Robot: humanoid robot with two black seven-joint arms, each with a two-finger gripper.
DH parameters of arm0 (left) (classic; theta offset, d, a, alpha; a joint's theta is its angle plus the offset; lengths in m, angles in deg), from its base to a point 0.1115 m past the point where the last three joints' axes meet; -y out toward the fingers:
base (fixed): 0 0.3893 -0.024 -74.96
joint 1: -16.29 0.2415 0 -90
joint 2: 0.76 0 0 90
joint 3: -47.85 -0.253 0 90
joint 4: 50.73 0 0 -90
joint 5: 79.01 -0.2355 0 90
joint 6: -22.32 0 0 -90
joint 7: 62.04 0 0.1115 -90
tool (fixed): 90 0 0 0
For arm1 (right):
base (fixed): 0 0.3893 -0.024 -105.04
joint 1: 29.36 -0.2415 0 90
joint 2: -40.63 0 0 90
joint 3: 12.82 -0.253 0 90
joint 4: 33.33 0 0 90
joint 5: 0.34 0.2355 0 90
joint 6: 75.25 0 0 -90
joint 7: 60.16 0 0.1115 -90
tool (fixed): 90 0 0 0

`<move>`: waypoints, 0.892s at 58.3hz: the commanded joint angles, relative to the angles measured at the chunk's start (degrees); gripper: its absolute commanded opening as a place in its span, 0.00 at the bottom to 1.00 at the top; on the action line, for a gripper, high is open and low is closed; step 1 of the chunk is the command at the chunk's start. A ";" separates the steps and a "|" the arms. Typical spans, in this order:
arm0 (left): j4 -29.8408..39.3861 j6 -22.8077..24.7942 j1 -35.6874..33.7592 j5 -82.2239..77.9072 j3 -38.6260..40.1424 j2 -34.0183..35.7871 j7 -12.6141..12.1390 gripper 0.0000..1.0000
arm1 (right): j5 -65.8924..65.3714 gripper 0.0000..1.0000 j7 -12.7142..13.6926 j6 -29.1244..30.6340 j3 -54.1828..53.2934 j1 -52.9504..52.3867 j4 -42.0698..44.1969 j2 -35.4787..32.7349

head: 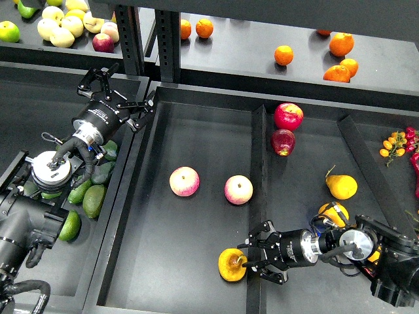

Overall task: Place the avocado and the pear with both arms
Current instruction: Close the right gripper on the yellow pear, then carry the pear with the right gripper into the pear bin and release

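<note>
The pear, yellow-orange with a brown patch, lies in the front right corner of the middle tray. My right gripper reaches over the divider from the right. Its fingers are closed on the pear's stem end. My left gripper is open and empty, above the wall between the left bin and the middle tray. Several avocados lie in the left bin under my left arm. A brighter green one lies at the front, and darker ones lie beside it.
Two pink-yellow apples lie mid-tray. Two red apples lie by the divider. Clean yellow pears are in the right bin. Oranges and pale apples sit on the back shelf, and cherry tomatoes at the far right.
</note>
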 commanded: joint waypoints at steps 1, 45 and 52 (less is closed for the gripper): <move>0.17 0.01 0.27 0.00 -0.05 0.00 0.03 1.00 | 0.04 0.10 0.00 0.00 -0.07 -0.19 -0.82 -0.09; 0.34 0.19 1.15 0.00 -0.05 0.00 -0.06 1.00 | 6.89 0.03 0.00 0.00 -1.30 -5.64 -6.89 -9.49; 0.34 0.10 1.15 0.00 -0.05 0.00 -0.06 1.00 | 8.74 0.03 0.00 0.00 -1.21 -7.66 -8.91 -12.30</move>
